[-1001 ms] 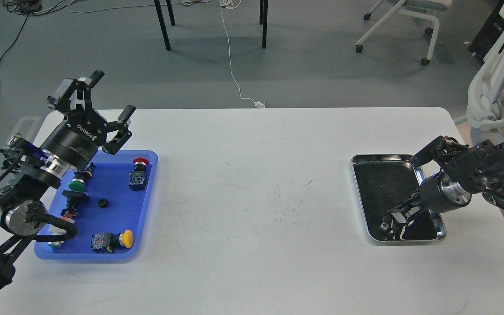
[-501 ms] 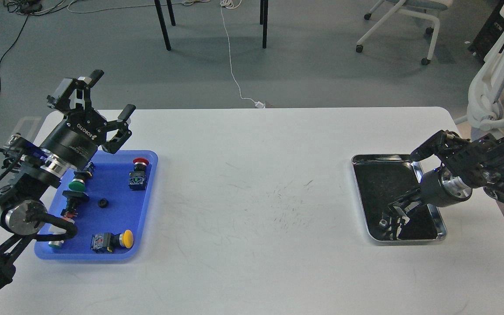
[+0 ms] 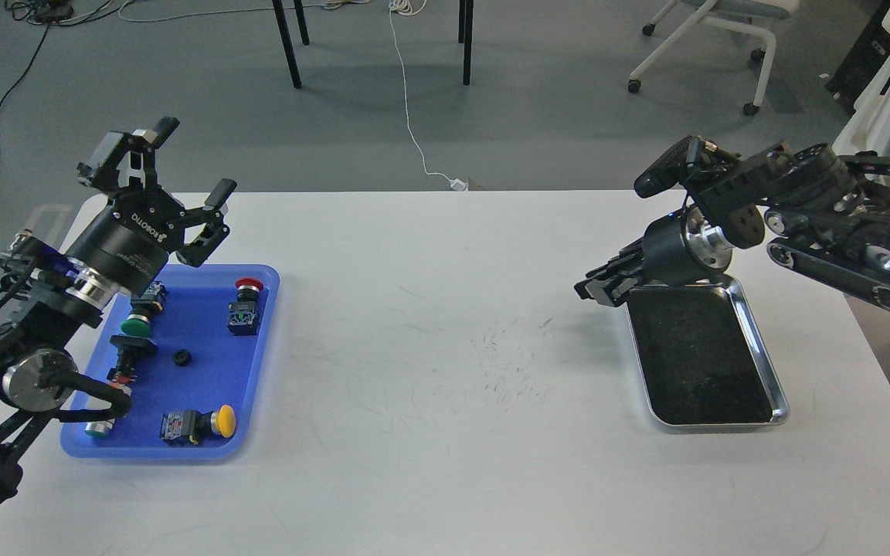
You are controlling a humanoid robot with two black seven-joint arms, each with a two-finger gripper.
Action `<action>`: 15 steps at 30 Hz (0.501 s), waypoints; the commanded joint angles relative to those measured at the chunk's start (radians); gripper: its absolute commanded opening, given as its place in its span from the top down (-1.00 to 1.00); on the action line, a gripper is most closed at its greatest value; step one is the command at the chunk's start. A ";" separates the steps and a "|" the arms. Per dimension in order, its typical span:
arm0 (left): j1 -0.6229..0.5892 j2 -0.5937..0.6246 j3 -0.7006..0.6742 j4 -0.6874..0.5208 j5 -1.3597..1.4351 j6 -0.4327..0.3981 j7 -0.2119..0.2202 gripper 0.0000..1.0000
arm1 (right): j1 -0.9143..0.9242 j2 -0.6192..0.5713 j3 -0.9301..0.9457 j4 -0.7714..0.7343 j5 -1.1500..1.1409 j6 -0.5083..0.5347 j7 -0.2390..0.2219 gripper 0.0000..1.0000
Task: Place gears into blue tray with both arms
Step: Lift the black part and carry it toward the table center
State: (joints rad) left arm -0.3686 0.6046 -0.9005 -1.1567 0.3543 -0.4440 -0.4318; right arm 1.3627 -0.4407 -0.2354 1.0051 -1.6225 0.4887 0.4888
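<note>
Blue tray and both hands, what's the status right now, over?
Left hand open, above blue tray. Right hand at silver tray's far corner, grip unclear. One gear in blue tray among switches. Table between trays bare.

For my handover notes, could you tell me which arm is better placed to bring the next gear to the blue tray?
Probably the right: its end effector is raised off the silver tray. Whether it holds a gear is unclear.
</note>
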 commanded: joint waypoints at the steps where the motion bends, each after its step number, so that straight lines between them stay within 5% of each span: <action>1: 0.000 0.000 0.000 0.000 0.002 0.001 -0.001 -0.96 | 0.001 0.109 -0.010 -0.066 0.007 0.000 0.000 0.63; 15: 0.005 0.001 -0.003 0.000 0.000 0.001 -0.002 -0.96 | -0.063 0.298 -0.099 -0.112 0.023 0.000 0.000 0.62</action>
State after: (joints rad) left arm -0.3637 0.6073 -0.9036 -1.1567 0.3544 -0.4433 -0.4338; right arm 1.3164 -0.1599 -0.3142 0.8938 -1.5998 0.4886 0.4888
